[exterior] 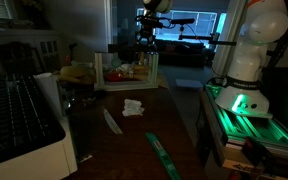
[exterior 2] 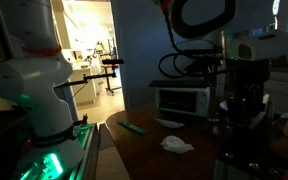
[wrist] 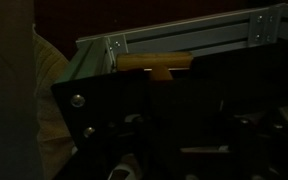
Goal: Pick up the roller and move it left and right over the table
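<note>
The dark brown table (exterior: 134,140) runs away from the camera. On it lie a slim white stick-like item (exterior: 112,121) and a long green item (exterior: 162,155); I cannot tell which is the roller. The green item also shows in an exterior view (exterior 2: 132,127). My gripper (exterior: 147,42) hangs high at the table's far end, above a rack, far from both items. It shows as a dark shape in an exterior view (exterior 2: 241,120). The wrist view is too dark to show the jaws; it shows a metal rack frame (wrist: 184,35) and a yellow wooden piece (wrist: 159,65).
A crumpled white paper (exterior: 132,107) (exterior 2: 177,145) lies mid-table. A rack with items (exterior: 124,70) stands at the far end. A white toaster oven with a black keyboard on top is on the table. The robot base (exterior: 246,60) stands nearby.
</note>
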Available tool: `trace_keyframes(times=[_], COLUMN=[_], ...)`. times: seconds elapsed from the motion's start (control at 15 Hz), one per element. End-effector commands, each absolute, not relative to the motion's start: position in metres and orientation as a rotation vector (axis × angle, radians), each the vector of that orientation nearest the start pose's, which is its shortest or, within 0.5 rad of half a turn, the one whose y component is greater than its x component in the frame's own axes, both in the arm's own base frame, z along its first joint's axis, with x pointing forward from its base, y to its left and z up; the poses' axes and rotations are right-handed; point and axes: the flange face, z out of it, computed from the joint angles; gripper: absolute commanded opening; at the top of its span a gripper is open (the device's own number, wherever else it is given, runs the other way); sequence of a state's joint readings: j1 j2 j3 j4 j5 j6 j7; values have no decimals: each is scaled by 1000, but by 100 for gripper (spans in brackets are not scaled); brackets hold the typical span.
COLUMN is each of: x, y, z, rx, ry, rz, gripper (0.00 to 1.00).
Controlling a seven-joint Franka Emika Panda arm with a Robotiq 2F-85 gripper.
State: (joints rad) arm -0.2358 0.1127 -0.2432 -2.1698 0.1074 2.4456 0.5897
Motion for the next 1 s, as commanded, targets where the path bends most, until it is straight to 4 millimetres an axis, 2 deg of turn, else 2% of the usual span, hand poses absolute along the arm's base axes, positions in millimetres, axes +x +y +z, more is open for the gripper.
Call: trace_keyframes(times=[0.0,0.27,0.53,0.93], x=[492,485,476,458], y=[-260,-251,-232,-186], z=[388,398,395,391], rx=[-2566,-2575,-2598,-2652], ry=[1699,1669,1631,1518], rz=[-234,-187,-142,-170], gripper=[34,34,34,34])
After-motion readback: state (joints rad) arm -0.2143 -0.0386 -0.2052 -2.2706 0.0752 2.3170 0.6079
